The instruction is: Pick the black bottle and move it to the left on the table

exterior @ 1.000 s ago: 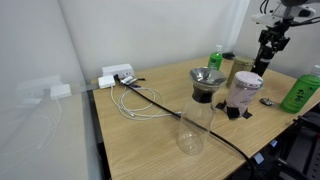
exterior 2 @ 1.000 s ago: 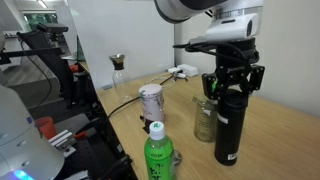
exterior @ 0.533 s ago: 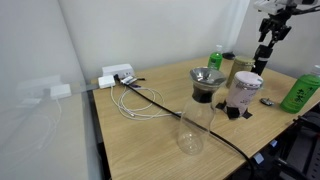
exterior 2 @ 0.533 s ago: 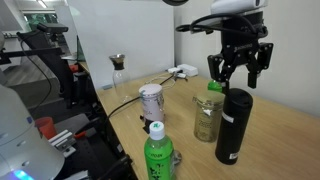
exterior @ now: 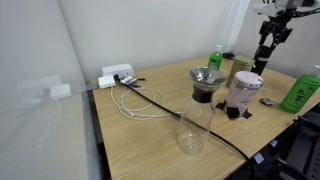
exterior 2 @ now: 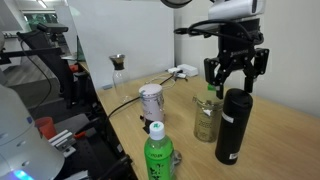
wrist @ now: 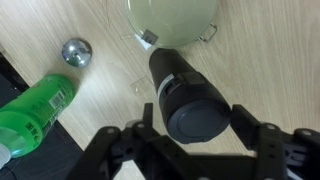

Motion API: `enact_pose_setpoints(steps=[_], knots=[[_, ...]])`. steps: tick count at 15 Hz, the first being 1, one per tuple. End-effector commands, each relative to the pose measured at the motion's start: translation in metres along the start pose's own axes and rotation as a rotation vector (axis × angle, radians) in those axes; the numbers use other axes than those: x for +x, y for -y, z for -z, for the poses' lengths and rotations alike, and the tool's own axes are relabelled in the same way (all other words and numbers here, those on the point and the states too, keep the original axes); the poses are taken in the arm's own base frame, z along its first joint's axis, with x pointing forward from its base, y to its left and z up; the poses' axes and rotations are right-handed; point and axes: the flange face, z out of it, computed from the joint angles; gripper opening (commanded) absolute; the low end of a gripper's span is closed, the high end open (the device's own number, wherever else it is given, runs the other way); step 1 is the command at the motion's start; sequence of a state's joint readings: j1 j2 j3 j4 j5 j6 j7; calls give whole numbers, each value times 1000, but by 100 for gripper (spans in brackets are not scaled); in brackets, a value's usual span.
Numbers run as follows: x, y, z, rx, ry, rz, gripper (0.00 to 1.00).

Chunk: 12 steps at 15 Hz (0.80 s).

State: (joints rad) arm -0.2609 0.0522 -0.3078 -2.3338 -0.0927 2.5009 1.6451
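The black bottle (exterior 2: pixel 232 125) stands upright on the light wood table (exterior 2: pixel 285 140), beside a glass jar. My gripper (exterior 2: pixel 237 84) hangs just above the bottle's top, open, with a finger to either side and nothing held. In the wrist view the bottle's round black top (wrist: pixel 195 110) sits between the open fingers (wrist: pixel 197 135). In an exterior view the gripper (exterior: pixel 266 46) is at the table's far right corner over the bottle (exterior: pixel 258 66).
A glass jar with a green lid (exterior 2: pixel 206 116) touches or nearly touches the bottle. A green bottle (exterior 2: pixel 155 152) and a lidded cup (exterior 2: pixel 150 101) stand nearby. A glass carafe with dark funnel (exterior: pixel 199 108), cables (exterior: pixel 138 101) and a power strip (exterior: pixel 117 75) lie further along the table.
My gripper, which was down around the black bottle's top, has risen clear of it with fingers open. The bottle stays standing in the same place.
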Motion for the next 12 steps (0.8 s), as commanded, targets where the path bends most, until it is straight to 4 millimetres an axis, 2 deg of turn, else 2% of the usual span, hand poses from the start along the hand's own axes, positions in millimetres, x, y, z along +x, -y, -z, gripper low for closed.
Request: enact_pose_setpoints(steps=[1, 4, 6, 8, 10, 12], knots=[[0, -2, -11, -31, 20, 5, 95], [-1, -4, -21, -52, 31, 9, 97], [-1, -5, -24, -59, 36, 10, 71], [-1, -4, -25, -59, 39, 10, 56], [-1, -4, -26, -55, 42, 12, 44], [-1, -4, -26, -56, 43, 15, 44]])
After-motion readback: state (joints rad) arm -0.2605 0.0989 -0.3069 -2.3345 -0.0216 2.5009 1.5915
